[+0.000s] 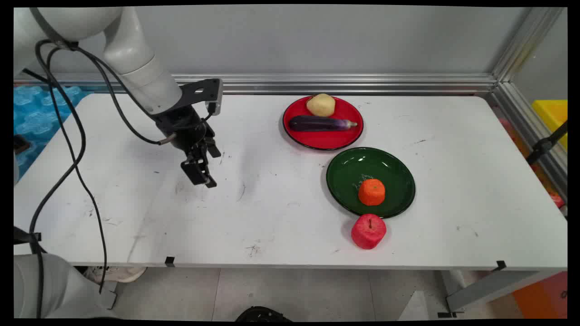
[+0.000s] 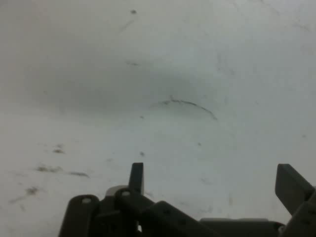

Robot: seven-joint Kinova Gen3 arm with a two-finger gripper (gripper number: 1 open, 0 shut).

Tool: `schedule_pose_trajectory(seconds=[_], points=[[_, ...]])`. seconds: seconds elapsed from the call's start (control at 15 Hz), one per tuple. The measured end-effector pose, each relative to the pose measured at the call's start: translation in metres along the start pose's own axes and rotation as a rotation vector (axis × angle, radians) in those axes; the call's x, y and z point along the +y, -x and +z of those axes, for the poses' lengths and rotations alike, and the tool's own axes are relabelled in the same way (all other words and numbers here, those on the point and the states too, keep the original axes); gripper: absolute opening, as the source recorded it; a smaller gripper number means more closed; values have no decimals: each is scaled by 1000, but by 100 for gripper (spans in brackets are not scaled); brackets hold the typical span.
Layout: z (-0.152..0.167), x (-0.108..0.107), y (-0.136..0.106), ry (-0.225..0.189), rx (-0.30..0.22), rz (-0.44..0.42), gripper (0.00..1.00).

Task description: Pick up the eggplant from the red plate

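Observation:
My black gripper [image 1: 202, 177] hangs low over the left-middle of the white table [image 1: 272, 217], holding nothing. In the hand view the gripper [image 2: 212, 177] is open, its two fingers wide apart over bare scuffed tabletop [image 2: 163, 89]. Far to its right a red plate [image 1: 322, 138] carries a yellowish potato [image 1: 321, 104] and a purple eggplant [image 1: 321, 123]. In front of that stands a green plate [image 1: 353, 170] with an orange [image 1: 371, 192] on it. A red apple [image 1: 368, 231] sits on the table just before the green plate.
An aluminium rail [image 1: 340, 83] runs along the table's far edge and down its right side. Black cables [image 1: 74, 149] hang from the arm at the left. A yellow bin [image 1: 553, 115] stands beyond the right rail.

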Motion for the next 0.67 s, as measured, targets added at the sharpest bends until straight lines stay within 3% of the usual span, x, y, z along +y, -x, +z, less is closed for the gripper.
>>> schedule_pose_trajectory(seconds=[0.33, 0.67], points=[[4, -22, -21, -51, 55, -4, 100], [17, -56, -57, -128, 158, -15, 100]])
